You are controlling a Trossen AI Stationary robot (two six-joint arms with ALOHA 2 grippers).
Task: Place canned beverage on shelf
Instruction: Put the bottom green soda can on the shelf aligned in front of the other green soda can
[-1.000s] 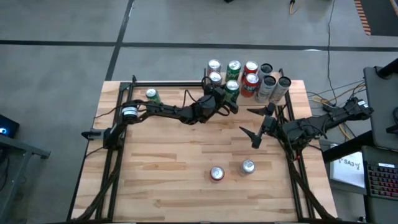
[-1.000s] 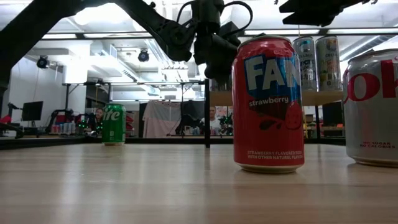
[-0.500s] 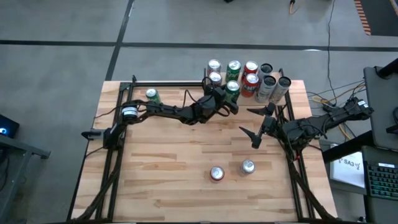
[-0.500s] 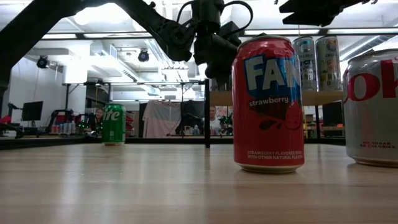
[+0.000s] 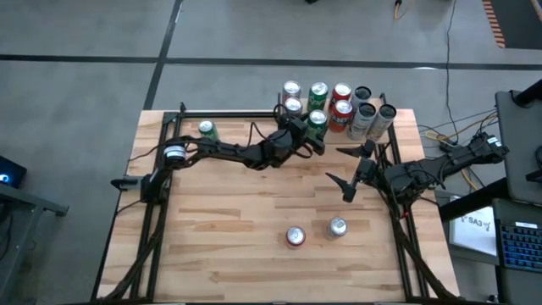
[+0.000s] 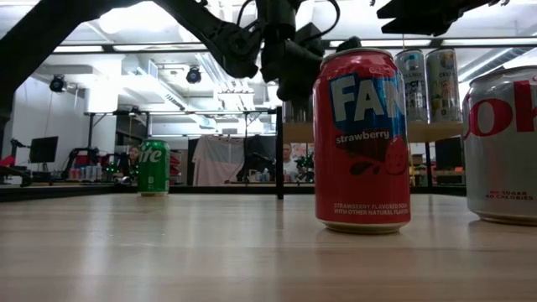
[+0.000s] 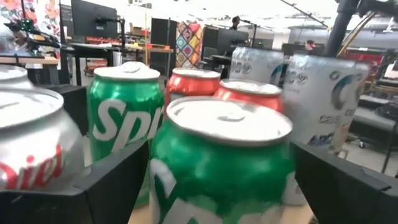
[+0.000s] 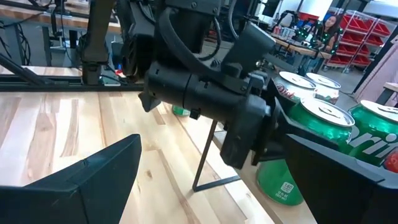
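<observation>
While the left tool [image 5: 312, 135] straddles the green can [image 7: 221, 162] — barely shifted, fingers spread.

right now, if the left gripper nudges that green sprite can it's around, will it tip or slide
The green Sprite can stands upright on the shelf, tall for its base, so a high push would probably tip it. It sits close among other cans, so it may knock them. The left gripper brackets it with fingers apart; smooth metal could slip.
</observation>
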